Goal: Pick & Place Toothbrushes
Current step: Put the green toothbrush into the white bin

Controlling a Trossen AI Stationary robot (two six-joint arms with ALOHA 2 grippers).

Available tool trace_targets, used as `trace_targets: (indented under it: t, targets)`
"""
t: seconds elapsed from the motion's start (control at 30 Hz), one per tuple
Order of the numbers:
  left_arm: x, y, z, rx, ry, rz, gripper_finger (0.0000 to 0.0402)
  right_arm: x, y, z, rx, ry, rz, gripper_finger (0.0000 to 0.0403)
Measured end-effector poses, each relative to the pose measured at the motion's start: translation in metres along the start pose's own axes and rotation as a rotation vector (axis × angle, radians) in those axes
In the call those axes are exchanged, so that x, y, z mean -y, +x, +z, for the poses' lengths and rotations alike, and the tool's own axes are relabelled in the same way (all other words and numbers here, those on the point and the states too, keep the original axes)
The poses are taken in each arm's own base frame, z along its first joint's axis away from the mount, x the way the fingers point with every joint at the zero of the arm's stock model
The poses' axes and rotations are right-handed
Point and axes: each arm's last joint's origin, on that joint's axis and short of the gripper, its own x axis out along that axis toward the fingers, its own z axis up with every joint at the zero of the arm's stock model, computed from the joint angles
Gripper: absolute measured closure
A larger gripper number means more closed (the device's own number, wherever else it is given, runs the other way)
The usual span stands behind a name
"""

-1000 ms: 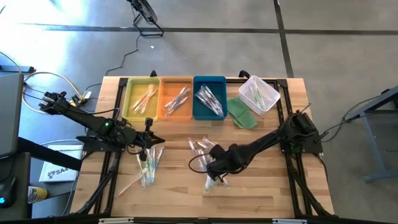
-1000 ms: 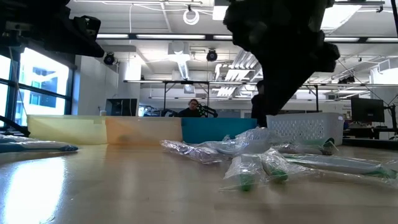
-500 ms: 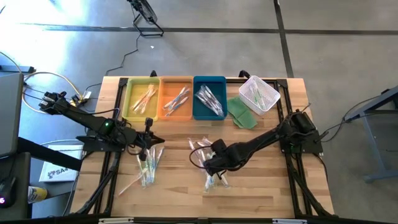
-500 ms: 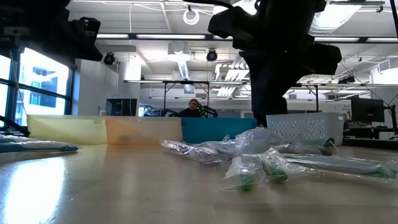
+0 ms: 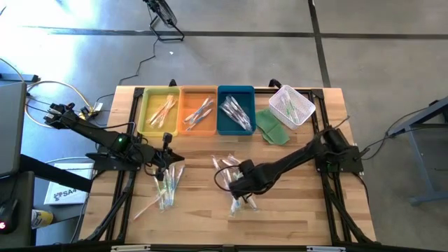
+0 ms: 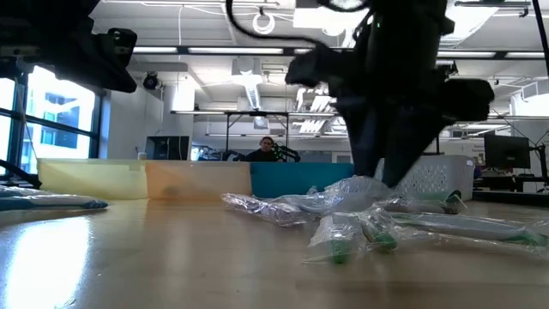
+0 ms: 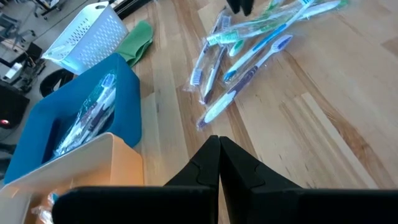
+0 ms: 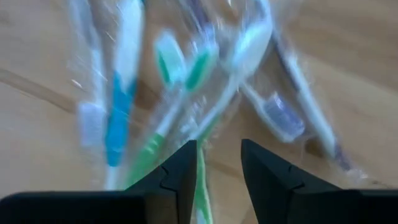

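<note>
High view shows toothbrushes (image 5: 199, 112) already sorted in the trays (image 5: 198, 110), while two loose heaps wait. Right gripper (image 5: 236, 183), jaws parted and empty, hovers just above the middle heap (image 5: 234, 185); left gripper (image 5: 166, 158) is clenched, empty, beside the other heap (image 5: 166, 187).

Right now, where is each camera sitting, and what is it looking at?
High: above the table, looking straight down; both arms show.
Low: at tabletop height, looking across the toothbrushes into the room; arms hang from above.
Left wrist: on the left arm, past its shut left gripper toward the blue tray.
Right wrist: over the pile; right gripper open.
Low and right wrist share that pile.
</note>
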Motion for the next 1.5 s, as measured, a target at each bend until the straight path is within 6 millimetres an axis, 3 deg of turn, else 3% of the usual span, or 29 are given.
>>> trace_targets:
  t: [0.23,0.97,1.5]
  targets:
    - [0.000,0.000,0.000,-0.001,0.000,0.003,0.0398,-0.004,0.022,-0.002,-0.008,-0.001,-0.022,0.0284]
    - [0.000,0.000,0.000,-0.001,0.009,0.002,0.0398,-0.011,0.016,0.007,-0.043,0.017,0.071,0.0284]
    - [0.000,0.000,0.000,-0.001,0.023,0.002,0.0398,-0.016,0.017,0.021,-0.021,-0.019,0.128,0.0315]
